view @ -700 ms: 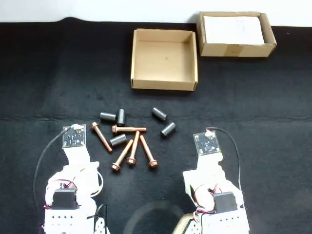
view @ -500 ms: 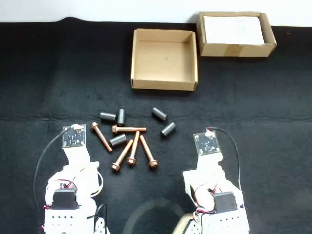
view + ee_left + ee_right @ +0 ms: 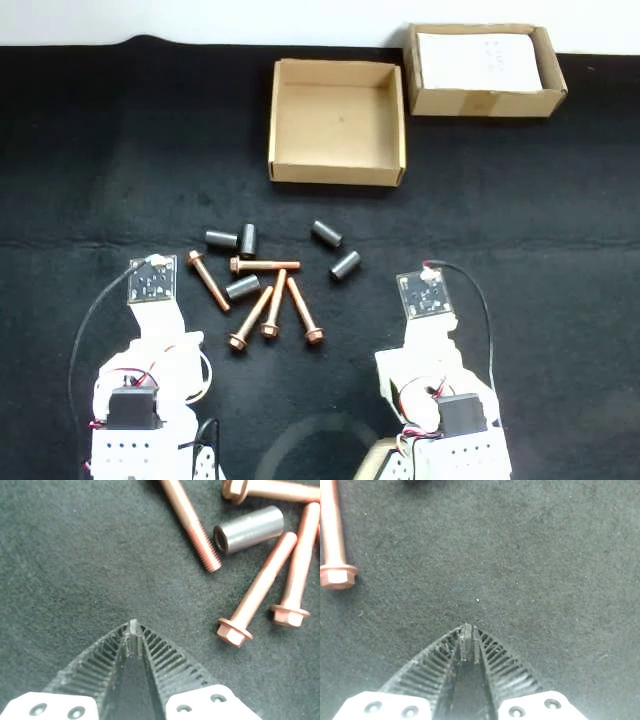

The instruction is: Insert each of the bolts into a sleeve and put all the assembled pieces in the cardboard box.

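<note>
Cloth point(image 3: 120, 150) of black felt bears the cardboard box point(image 3: 335, 173), white strip point(image 3: 200, 20) behind.

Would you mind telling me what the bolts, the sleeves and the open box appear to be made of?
The bolts look like copper-coloured metal, perhaps plated: reddish sheen, cut threads. The sleeves look like steel, grey with a dull gleam. The cardboard box is matte brown card with folded walls.

No readable text anywhere. The white sheet point(image 3: 478, 62) lying inside the wider cardboard box point(image 3: 485, 103) at the far right corner of the bench point(image 3: 120, 150) carries faint dark print, too small to make out.
</note>
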